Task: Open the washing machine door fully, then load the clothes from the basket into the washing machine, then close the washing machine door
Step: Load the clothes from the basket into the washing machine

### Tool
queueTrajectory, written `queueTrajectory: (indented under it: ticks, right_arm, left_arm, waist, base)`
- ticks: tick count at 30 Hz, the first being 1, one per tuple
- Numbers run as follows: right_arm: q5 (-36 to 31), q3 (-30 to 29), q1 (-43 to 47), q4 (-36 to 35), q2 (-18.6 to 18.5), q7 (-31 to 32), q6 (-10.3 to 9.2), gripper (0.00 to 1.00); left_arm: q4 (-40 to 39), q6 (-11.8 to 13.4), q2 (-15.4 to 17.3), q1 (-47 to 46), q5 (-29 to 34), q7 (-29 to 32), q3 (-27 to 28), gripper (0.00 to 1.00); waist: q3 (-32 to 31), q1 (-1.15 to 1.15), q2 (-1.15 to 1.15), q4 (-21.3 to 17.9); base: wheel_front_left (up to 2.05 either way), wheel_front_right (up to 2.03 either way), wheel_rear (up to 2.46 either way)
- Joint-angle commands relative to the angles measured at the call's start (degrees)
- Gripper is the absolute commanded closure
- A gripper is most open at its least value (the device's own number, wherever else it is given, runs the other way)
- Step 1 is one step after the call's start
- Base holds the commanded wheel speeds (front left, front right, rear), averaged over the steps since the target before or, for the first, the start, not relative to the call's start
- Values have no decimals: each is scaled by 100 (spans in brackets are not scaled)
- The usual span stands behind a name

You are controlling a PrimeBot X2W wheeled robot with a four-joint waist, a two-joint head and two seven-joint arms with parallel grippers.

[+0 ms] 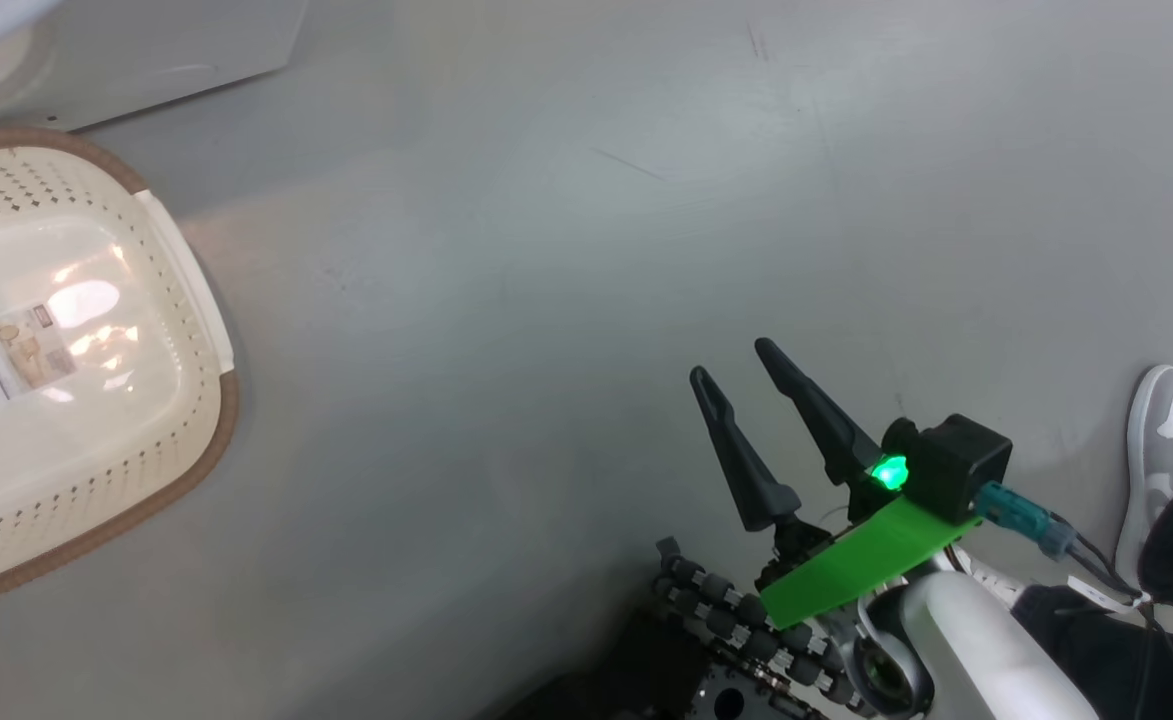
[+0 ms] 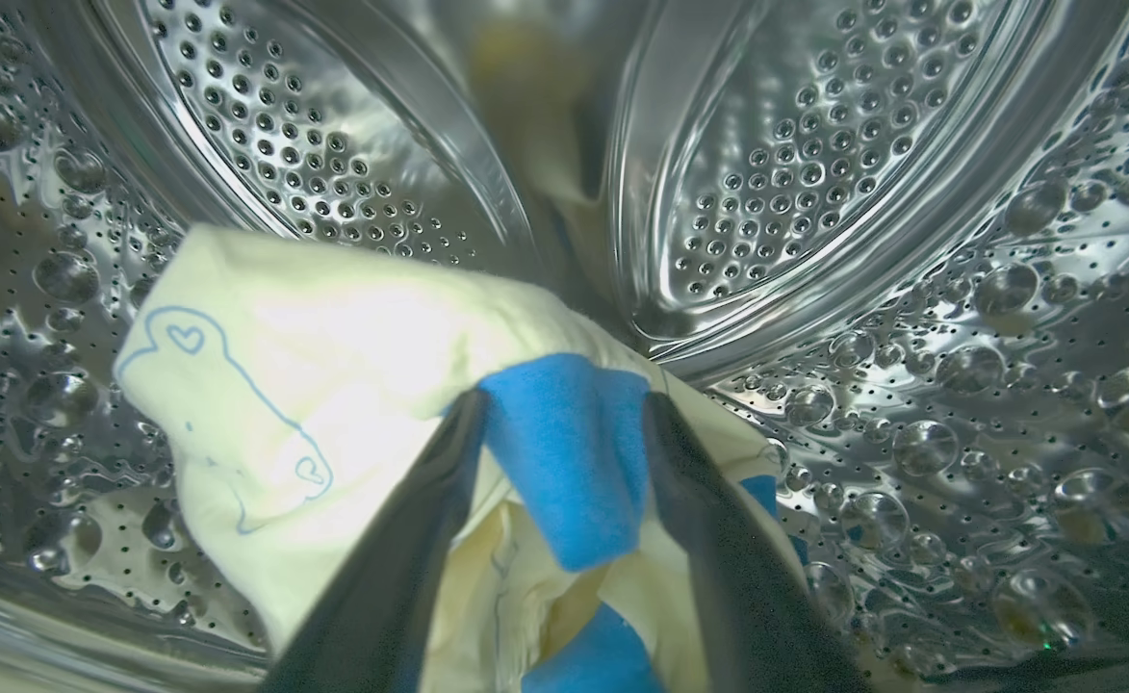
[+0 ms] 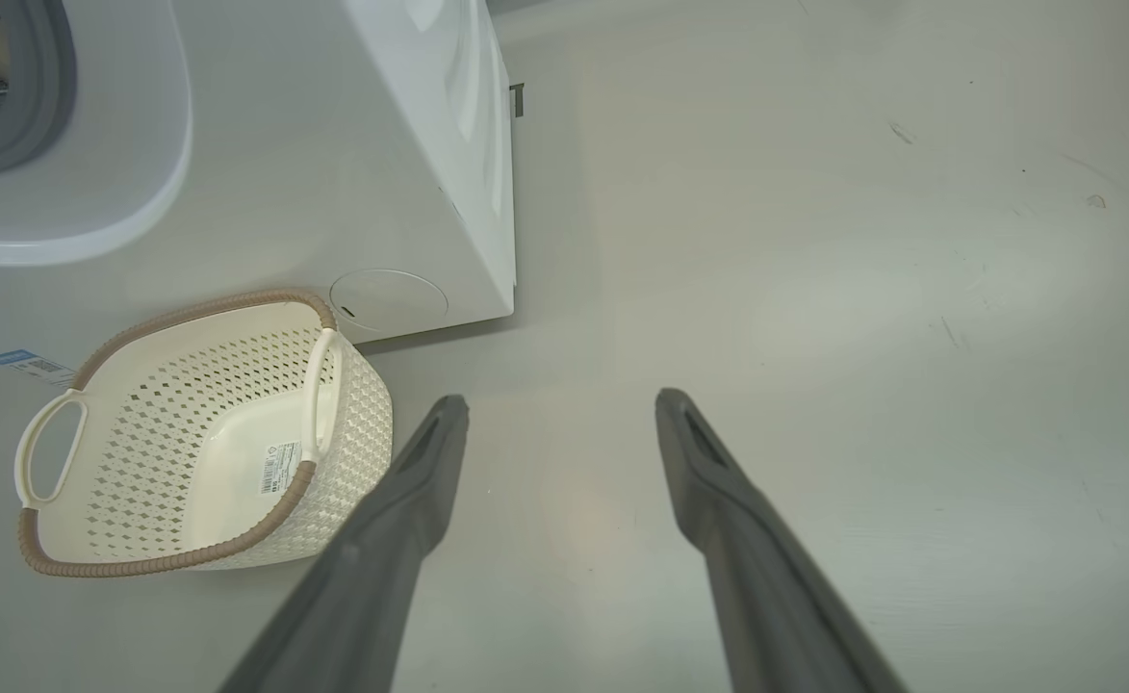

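Note:
In the left wrist view my left gripper point(image 2: 562, 404) reaches inside the washing machine's steel drum point(image 2: 814, 144). Its fingers stand apart, with a blue patch of the cream-yellow clothes point(image 2: 333, 366) lying between them. The garment rests on the drum floor. My right gripper point(image 1: 734, 362) point(image 3: 554, 404) hangs open over the bare floor with nothing in it. The basket point(image 1: 196, 330) point(image 3: 169, 558) stands in front of the washing machine point(image 3: 410, 144), its floor label showing. The washing machine door is out of view.
A person's grey-and-white shoe point(image 1: 1166, 450) stands at the far right, close to my right arm. The washer's grey gasket point(image 3: 15, 115) shows at the upper left of the right wrist view. Grey floor point(image 1: 586, 200) stretches between the basket and my right gripper.

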Motion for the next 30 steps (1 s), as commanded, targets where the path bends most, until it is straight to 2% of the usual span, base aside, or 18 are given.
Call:
queueTrajectory:
  ticks: [1, 6, 10, 19, 30]
  right_arm:
    - [66, 86, 100, -123, -68, -37, -16, 0]
    - [80, 92, 84, -116, -68, -37, -16, 0]
    - [73, -11, 71, -115, -68, -37, -16, 0]
    - [-122, -268, 81, -53, -68, -37, -16, 0]
    - [-266, -432, 182, 37, -155, -37, -16, 0]
  left_arm:
    - [-91, 41, 142, -294, 35, 96, -32, 0]
    - [174, 108, 67, -356, -75, 638, -6, 0]
    - [260, 294, -103, -294, -224, 827, 84, 0]
    - [344, 498, -570, 357, -519, 613, 213, 0]
    - [392, 471, -1072, 1237, -828, 289, 315, 0]
  waist:
    - [-27, 0, 0, -7]
    - [-95, 0, 0, 5]
    - [-175, 0, 0, 130]
    - [-845, 0, 0, 564]
    - [-1734, 0, 0, 1045]
  base:
    - [0, 0, 0]
    - [0, 0, 0]
    - [0, 0, 0]
    - [0, 0, 0]
    - [0, 0, 0]
